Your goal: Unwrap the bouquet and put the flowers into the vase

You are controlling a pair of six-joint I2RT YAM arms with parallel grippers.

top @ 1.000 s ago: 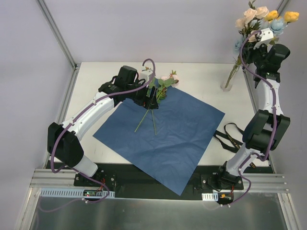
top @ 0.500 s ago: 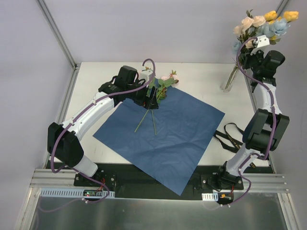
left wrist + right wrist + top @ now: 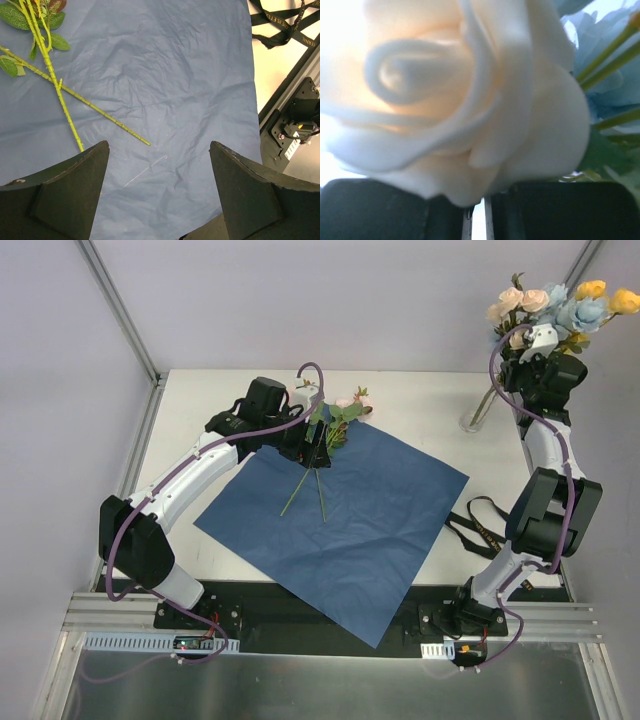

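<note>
The bouquet is undone: its blue paper (image 3: 350,530) lies flat on the table. Two flowers (image 3: 335,425) rest at the paper's far edge, their green stems (image 3: 65,95) crossing on it. My left gripper (image 3: 318,445) hovers over those stems, open and empty (image 3: 159,150). At the far right, a bunch of flowers (image 3: 560,305) stands with its stems in the clear vase (image 3: 472,420). My right gripper (image 3: 530,350) is in the bunch just below the blooms. A cream rose (image 3: 460,100) fills its wrist view, and only a thin slit shows between its jaws (image 3: 477,210).
The black ribbon (image 3: 475,525) lies loose on the table right of the paper, also in the left wrist view (image 3: 280,25). The paper's near corner overhangs the dark front rail (image 3: 330,615). Enclosure posts (image 3: 120,310) flank the table.
The right gripper and the blooms have shifted down, tilting the bunch over the vase. The left arm and the stems on the paper have not moved.
</note>
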